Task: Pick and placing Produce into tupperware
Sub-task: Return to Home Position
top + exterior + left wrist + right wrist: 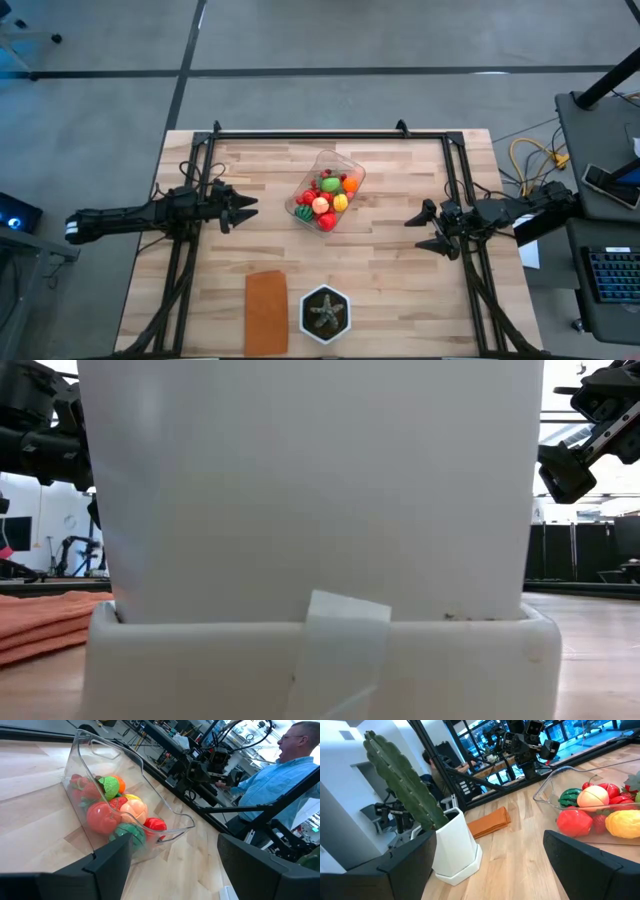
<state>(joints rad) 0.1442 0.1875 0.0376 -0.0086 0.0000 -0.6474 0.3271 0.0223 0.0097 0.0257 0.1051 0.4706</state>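
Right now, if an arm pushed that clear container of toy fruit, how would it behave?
The container would probably slide on the wooden table rather than tip, sitting low and wide. Its thin clear walls likely flex. The toy fruit may roll.

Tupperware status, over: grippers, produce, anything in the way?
Left gripper open, empty, left of the tupperware. Right gripper open, empty, on its right. Produce piled inside. Potted plant and orange cloth sit apart from it, blocking nothing.

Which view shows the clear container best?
Left wrist view: the clear container is close, produce visible. High view shows it small; right wrist, one end; low view is blocked by a white pot.
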